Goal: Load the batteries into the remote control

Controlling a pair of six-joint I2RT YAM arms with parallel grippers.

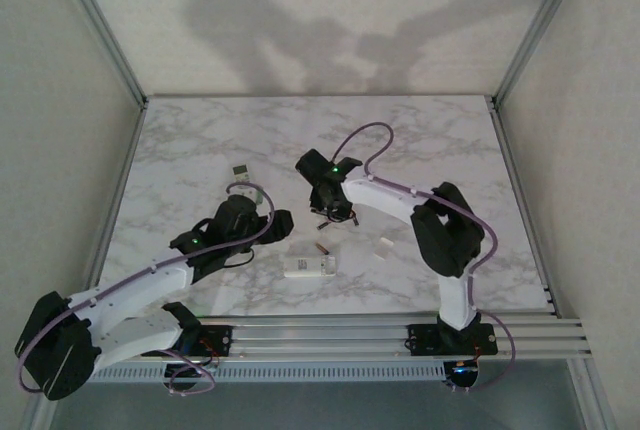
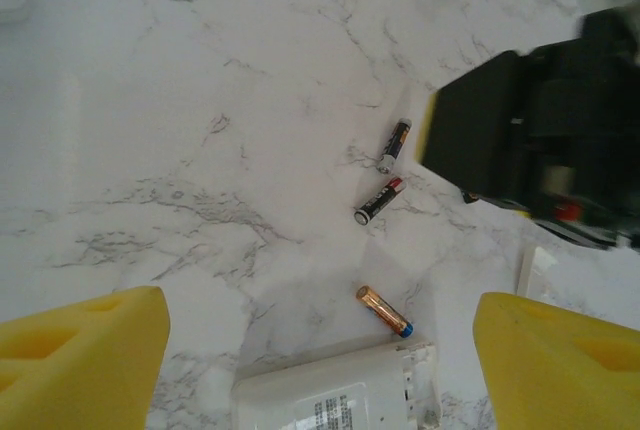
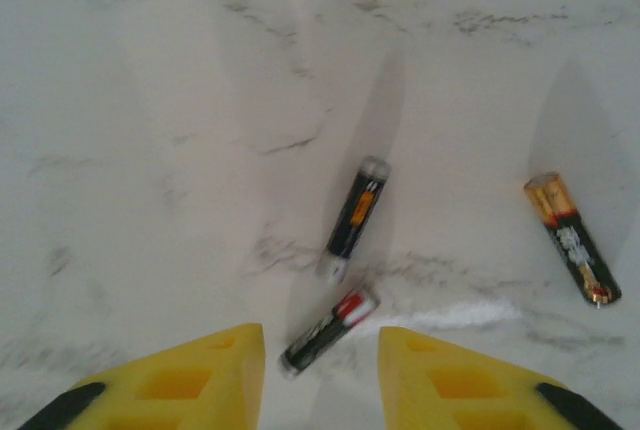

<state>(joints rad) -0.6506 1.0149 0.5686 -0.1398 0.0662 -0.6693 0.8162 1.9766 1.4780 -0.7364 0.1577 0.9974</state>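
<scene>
Lying loose are four batteries (image 3: pixel 357 212) (image 3: pixel 328 331) (image 3: pixel 571 237) (one coppery).

Here I am from above: my left arm (image 1: pixel 140 276) and my right arm (image 1: pixel 385 193) are both smooth white links joined by chunky black joint housings, each with a small green light (image 1: pixel 193 242) glowing on the black section near the wrist. A thin lilac cable (image 1: pixel 372 126) runs along each arm in loose loops, and black brackets (image 1: pixel 455 336) sit at my bases. Up close, the left gripper (image 2: pixel 320 350) and the right gripper (image 3: pixel 320 375) wear bright yellow fingers (image 3: pixel 190 385) with moulded hollows, the right pair edged in black.
</scene>
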